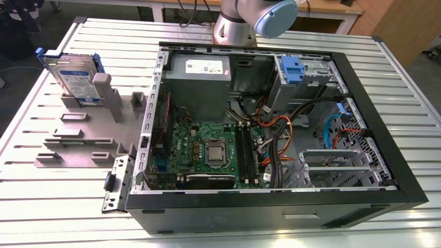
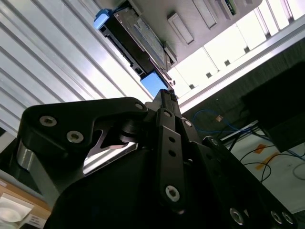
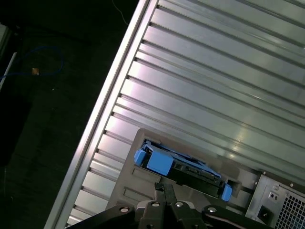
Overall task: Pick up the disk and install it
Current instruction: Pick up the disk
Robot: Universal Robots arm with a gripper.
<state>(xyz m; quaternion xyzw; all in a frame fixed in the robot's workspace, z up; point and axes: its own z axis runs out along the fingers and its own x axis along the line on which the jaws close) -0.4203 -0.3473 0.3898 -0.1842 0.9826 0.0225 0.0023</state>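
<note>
The ribbed metal table (image 1: 55, 206) carries everything, and the open computer case (image 1: 276, 214) lying on it is the thing to measure from. Inside the case, the grey metal box (image 1: 200, 77) with its white sticker sits against the far wall. The silver cage (image 1: 306, 77) with a small blue latch (image 1: 292, 68) sits in the case's far corner. No blue-framed drive shows anywhere within the case walls.

Just outside the case, on the exterior view's left, lies a grey fixture (image 1: 82, 139) with several slots and posts. The disk (image 1: 74, 77) stands on edge in the part of it farthest along the case's side wall, leaning on an upright post. Its labelled face is turned outward and its blue carrier shows at the top corners. It is apart from the case — parked, not installed.

The gripper (image 3: 165, 187) appears in the first wrist view above the fixture, on the side away from the case. It points toward the disk's edge and is near it, but clear of it. The claw looks drawn narrow, its tips almost meeting, with nothing held between them.

By my reading, the task is at its very start — the disk is neither grasped nor lifted. Both the pick and the fitting into the case are left to do.
</note>
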